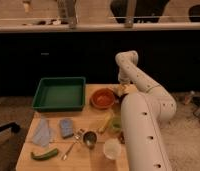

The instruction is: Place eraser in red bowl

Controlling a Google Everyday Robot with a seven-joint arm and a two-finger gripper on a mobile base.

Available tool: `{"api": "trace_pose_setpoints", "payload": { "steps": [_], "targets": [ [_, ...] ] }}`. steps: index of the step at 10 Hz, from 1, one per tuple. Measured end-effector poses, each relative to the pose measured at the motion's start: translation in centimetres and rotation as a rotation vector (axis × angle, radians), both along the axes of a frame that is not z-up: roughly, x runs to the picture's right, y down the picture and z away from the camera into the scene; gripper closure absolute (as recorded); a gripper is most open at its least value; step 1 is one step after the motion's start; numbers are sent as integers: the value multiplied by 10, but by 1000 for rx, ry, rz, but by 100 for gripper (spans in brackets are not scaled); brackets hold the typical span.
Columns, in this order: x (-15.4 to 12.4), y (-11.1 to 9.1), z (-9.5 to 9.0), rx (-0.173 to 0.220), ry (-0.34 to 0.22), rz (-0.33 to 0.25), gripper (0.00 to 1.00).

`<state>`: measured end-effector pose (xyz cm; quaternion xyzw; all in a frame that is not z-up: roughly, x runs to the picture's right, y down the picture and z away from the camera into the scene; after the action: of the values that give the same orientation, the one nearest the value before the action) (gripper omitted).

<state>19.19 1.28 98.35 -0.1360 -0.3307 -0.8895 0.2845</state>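
The red bowl [103, 98] stands at the far middle of the wooden table [85, 160], just right of the green tray. My gripper [122, 90] hangs at the end of the white arm [138, 80], right beside the bowl's right rim and slightly above the table. A small pale patch shows at the gripper's tip; I cannot tell whether it is the eraser. No eraser shows lying apart on the table or inside the bowl.
A green tray [58, 94] sits at the far left. A blue-grey pad [66, 127], a pale blue cloth [43, 133], a green vegetable [44, 154], a spoon [70, 149], a metal cup [89, 138], a white cup [112, 148] and a yellow item [105, 122] lie nearer. The arm's thick link [143, 135] covers the table's right side.
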Motion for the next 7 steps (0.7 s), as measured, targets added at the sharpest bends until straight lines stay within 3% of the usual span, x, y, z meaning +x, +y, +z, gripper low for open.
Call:
{"api": "trace_pose_setpoints", "payload": {
  "steps": [7],
  "targets": [
    [-10,17,-3,-22,-17,-25,27]
  ]
}}
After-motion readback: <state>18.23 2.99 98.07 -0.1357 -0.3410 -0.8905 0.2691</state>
